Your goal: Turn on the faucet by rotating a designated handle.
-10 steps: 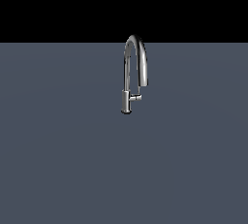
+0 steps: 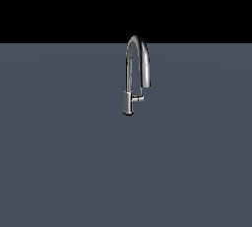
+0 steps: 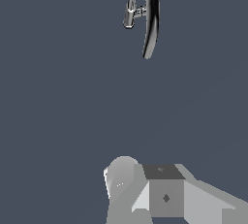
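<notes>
The faucet [image 2: 129,73] is a small chrome gooseneck tap standing upright on the flat grey surface, its spout arching toward the exterior view's right. The handle [image 2: 139,99] is a short chrome stub jutting sideways from the cylindrical base toward the exterior view's right, under the spout tip. The wrist view shows the same faucet [image 3: 152,19] and handle [image 3: 140,12] at a distance. A pale grey and white blocky part of the robot [image 3: 164,194] fills one edge of the wrist view, far from the faucet. No fingers can be made out on it. The arm does not appear in the exterior view.
A plain dark grey floor [image 2: 69,162] spreads around the faucet in every direction. Above it the background [image 2: 59,5] is black.
</notes>
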You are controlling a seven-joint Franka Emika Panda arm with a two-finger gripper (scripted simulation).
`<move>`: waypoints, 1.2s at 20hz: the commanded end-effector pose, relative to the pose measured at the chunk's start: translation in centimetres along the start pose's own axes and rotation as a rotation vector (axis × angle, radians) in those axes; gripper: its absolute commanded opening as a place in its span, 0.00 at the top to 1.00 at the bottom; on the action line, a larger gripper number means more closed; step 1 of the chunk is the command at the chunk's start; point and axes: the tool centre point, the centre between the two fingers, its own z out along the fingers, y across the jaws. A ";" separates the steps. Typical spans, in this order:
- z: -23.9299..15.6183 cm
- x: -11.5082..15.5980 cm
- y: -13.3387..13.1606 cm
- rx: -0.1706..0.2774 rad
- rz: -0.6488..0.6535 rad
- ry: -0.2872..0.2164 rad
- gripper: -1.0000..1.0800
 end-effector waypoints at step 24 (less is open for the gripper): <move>1.7 12.1 -0.3 0.245 0.220 -0.281 1.00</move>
